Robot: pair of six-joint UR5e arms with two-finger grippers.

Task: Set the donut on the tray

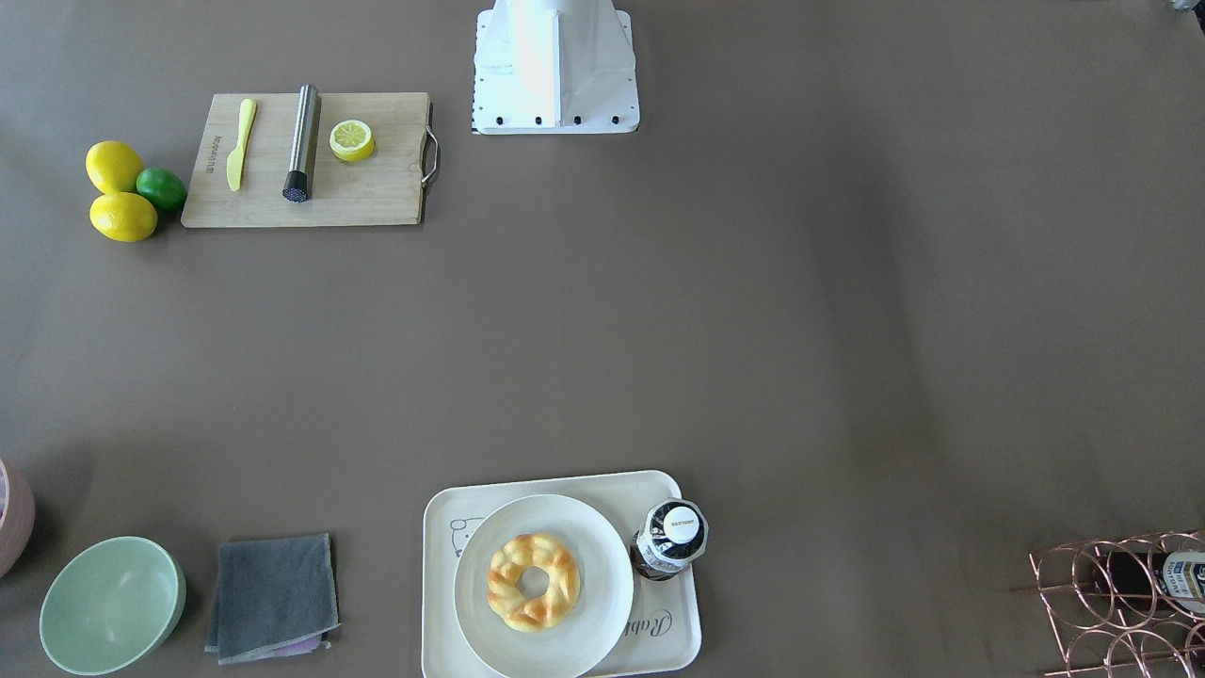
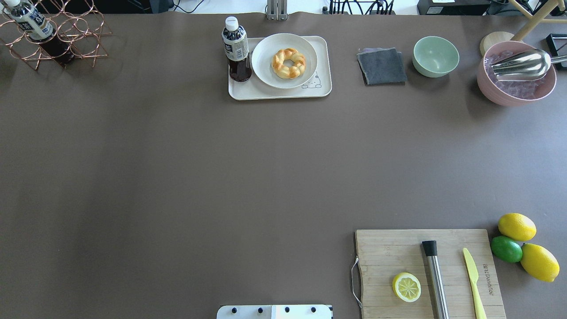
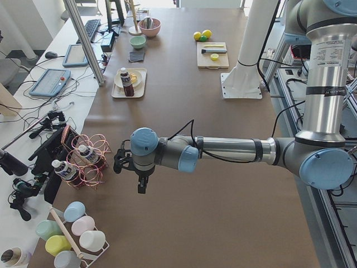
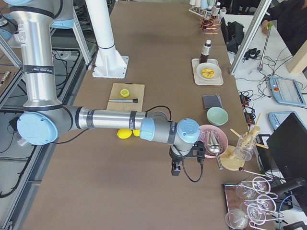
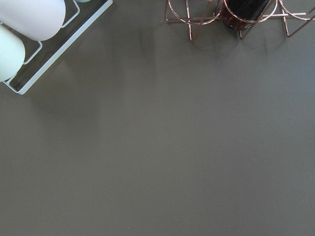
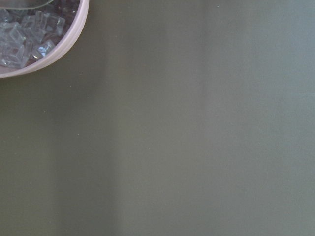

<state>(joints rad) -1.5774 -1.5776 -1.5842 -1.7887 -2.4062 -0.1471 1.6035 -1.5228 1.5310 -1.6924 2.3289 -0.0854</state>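
Donut — left arm (forearm) level

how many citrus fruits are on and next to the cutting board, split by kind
whole lemons: 2
lime: 1
lemon half: 1
total: 4
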